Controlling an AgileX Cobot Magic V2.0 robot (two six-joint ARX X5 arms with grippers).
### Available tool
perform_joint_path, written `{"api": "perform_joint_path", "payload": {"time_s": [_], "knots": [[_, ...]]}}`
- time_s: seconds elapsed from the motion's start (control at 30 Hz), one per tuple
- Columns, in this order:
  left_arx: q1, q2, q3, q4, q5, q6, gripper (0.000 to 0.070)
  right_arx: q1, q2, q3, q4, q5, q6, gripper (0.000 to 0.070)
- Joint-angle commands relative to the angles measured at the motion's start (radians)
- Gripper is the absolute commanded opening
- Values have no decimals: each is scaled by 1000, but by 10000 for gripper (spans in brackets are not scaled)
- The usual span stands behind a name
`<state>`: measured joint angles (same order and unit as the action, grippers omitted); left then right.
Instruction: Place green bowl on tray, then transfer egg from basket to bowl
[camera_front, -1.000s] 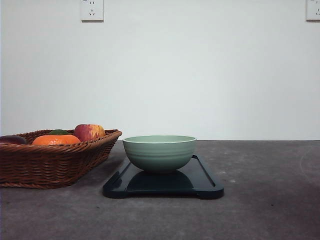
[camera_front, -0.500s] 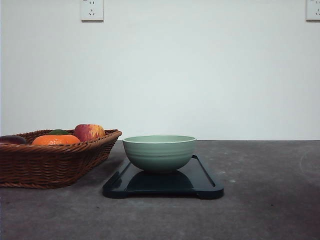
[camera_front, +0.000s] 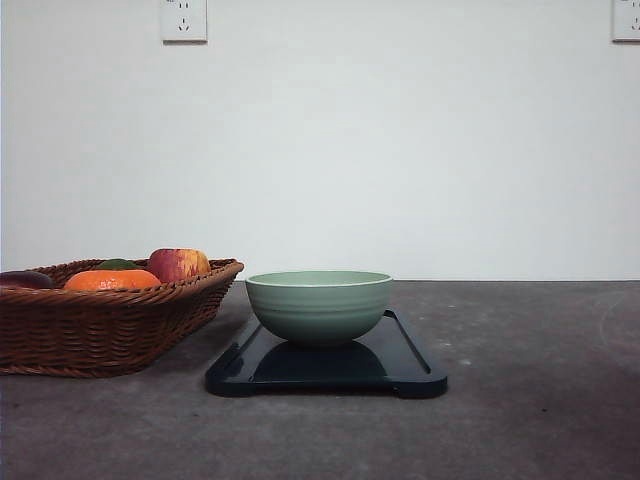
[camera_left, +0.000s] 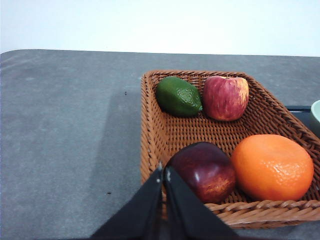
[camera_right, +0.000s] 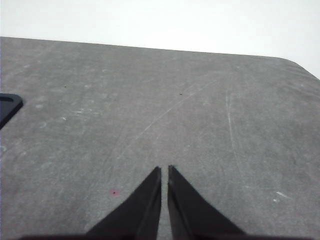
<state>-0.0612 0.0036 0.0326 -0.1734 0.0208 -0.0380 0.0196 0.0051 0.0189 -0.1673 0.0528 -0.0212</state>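
The green bowl (camera_front: 318, 305) stands upright on the black tray (camera_front: 412, 366) at the table's middle. Left of the tray sits the wicker basket (camera_front: 100, 325). The egg is out of view. In the left wrist view my left gripper (camera_left: 164, 171) is shut with nothing in it, hovering over the near rim of the basket (camera_left: 149, 125) beside a dark red fruit (camera_left: 202, 170). My right gripper (camera_right: 164, 169) is shut and empty over bare grey table, and a corner of the tray (camera_right: 7, 107) shows off to its side.
The basket holds an orange (camera_left: 272, 167), a red apple (camera_left: 225, 97) and a green lime-like fruit (camera_left: 178, 96). Grey tabletop (camera_front: 540, 400) stretches right of the tray. A white wall with two sockets (camera_front: 184, 20) stands behind.
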Motion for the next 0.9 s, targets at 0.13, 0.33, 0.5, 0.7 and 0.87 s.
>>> {"api": "perform_joint_path", "payload": {"time_s": [0.13, 0.33, 0.5, 0.7, 0.87], "knots": [[0, 0, -19, 16, -3, 1, 0, 2, -2, -6, 10, 0, 13, 18], [0, 0, -19, 16, -3, 1, 0, 2, -2, -6, 10, 0, 13, 18], [0, 0, -19, 16, -3, 1, 0, 2, -2, -6, 10, 0, 13, 17], [0, 0, -19, 16, -3, 1, 0, 2, -2, -7, 10, 0, 13, 17], [0, 0, -19, 16, -3, 1, 0, 2, -2, -6, 10, 0, 13, 17]]}}
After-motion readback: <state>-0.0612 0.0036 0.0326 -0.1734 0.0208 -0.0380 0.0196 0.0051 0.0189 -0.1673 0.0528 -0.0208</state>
